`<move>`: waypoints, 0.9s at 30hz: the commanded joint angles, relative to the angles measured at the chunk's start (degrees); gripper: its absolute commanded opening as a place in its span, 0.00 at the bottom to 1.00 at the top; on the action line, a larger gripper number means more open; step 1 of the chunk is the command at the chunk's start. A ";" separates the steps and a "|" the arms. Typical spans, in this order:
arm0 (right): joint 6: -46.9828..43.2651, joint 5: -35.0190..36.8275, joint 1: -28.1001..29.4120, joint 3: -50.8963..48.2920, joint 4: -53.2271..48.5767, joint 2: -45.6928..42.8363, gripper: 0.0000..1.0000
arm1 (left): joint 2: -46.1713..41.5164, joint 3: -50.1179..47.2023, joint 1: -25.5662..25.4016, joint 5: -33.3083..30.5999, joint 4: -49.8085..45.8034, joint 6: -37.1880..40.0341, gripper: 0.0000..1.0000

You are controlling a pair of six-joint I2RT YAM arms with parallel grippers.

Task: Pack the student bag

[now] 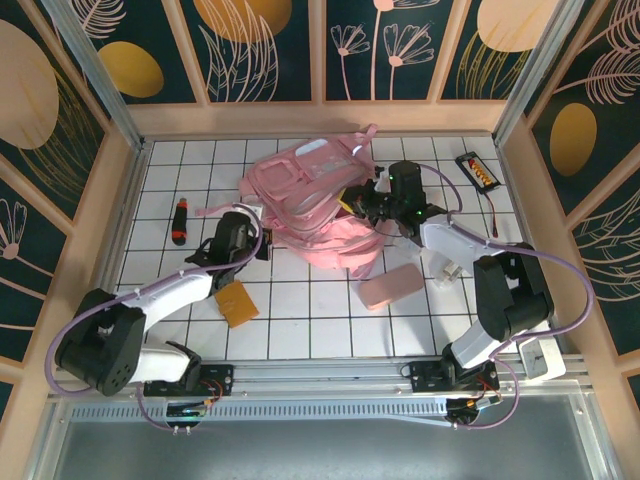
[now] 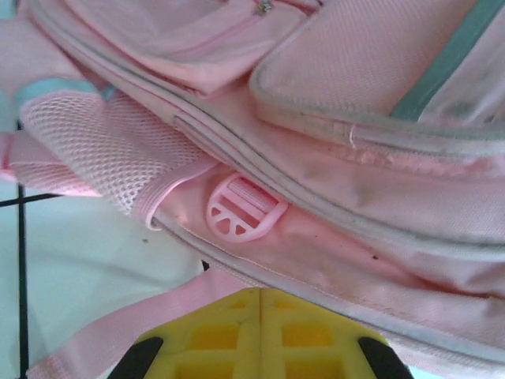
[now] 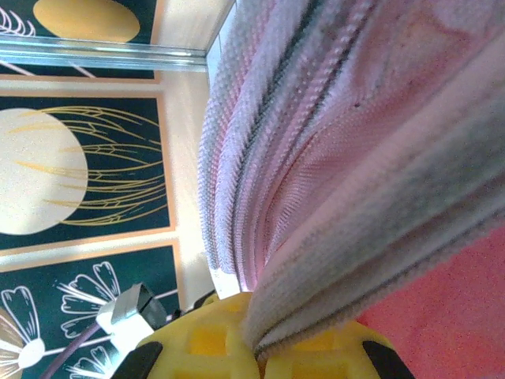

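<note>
The student bag (image 1: 305, 185) is a big soft pink backpack lying crumpled at the middle of the table. My right gripper (image 1: 358, 206) is at its right side, shut on a fold of the bag's zipped edge (image 3: 331, 260), which runs down between the yellow fingers (image 3: 197, 339). My left gripper (image 1: 258, 238) is at the bag's lower left edge. In the left wrist view its yellow jaws (image 2: 260, 296) press together with nothing showing between them, just below the bag's seam, a pink buckle (image 2: 245, 207) and a mesh pocket (image 2: 102, 146). A pink strap (image 2: 118, 332) lies beside them.
A small flat pink case (image 1: 390, 285) lies in front of the bag. A brown card (image 1: 237, 303) sits near the left arm. A black and red marker (image 1: 180, 220) lies far left. A black and orange device (image 1: 478, 170) is at the back right.
</note>
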 commanded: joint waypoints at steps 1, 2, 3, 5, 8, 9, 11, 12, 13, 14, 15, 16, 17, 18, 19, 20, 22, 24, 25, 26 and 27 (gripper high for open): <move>-0.11 -5.00 -0.12 3.38 3.15 -2.20 0.00 | 2.01 2.47 0.46 23.76 9.23 3.69 0.26; 0.07 -4.80 -0.09 3.42 3.21 -1.94 0.00 | 3.03 2.93 0.27 30.39 12.76 1.03 0.39; 0.49 -4.75 0.04 3.28 3.61 -1.59 0.00 | 4.15 3.36 -0.45 35.29 16.40 -2.13 0.44; 1.20 -5.10 0.28 3.36 4.67 -0.91 0.00 | 4.83 4.63 -3.18 37.22 16.70 -1.53 0.48; 2.39 -4.97 0.25 3.06 5.74 -0.61 0.00 | 6.25 6.12 -5.89 38.62 15.00 0.64 0.50; 2.80 -4.97 0.34 3.10 5.87 -0.61 0.00 | 7.25 6.32 -6.04 39.83 15.91 -0.45 0.50; 3.06 -5.44 0.49 3.50 5.89 -0.36 0.00 | 8.91 6.43 -6.00 39.31 17.19 -2.73 0.50; 3.10 -5.67 0.51 3.76 5.49 -0.30 0.00 | 9.79 6.73 -6.04 39.16 17.74 -3.66 0.50; 2.99 -5.76 0.59 4.05 5.00 -0.18 0.00 | 10.72 7.31 -6.00 38.71 18.03 -4.85 0.50; 2.98 -5.84 0.57 4.26 4.53 -0.18 0.00 | 11.58 8.08 -6.04 37.64 17.88 -6.28 0.51; 3.11 -5.76 0.64 4.41 4.07 -0.16 0.00 | 12.73 9.33 -6.04 35.96 16.73 -7.95 0.51; 3.29 -5.76 0.63 4.54 3.95 -0.09 0.00 | 14.00 11.10 -5.95 34.39 14.66 -9.23 0.52; 3.45 -5.76 0.66 4.59 3.94 -0.09 0.00 | 15.04 12.52 -5.90 33.33 13.11 -10.09 0.55; 3.63 -5.77 0.80 4.64 3.81 -0.14 0.00 | 16.16 13.88 -5.91 32.31 12.06 -11.55 0.57; 3.86 -5.76 0.89 4.66 3.86 -0.18 0.00 | 17.13 14.72 -5.83 31.75 12.08 -13.27 0.59; 4.04 -5.76 1.08 4.59 3.82 -0.18 0.00 | 17.70 15.07 -5.80 31.12 12.31 -15.03 0.60; 4.25 -5.69 1.38 4.61 3.92 -0.26 0.00 | 18.19 14.96 -5.39 30.35 14.77 -18.55 0.68; 4.22 -5.76 1.65 4.69 3.77 -0.26 0.00 | 17.85 13.51 -4.65 28.61 18.13 -23.38 0.68; 4.19 -5.76 1.73 4.64 3.63 -0.34 0.00 | 17.69 12.95 -3.78 28.22 19.83 -26.34 0.68; 4.19 -5.76 1.80 4.52 3.59 -0.43 0.00 | 17.59 12.57 -3.06 27.90 20.57 -28.45 0.68; 4.12 -5.68 1.83 4.44 3.51 -0.50 0.00 | 17.29 12.18 -2.29 27.61 21.00 -30.19 0.67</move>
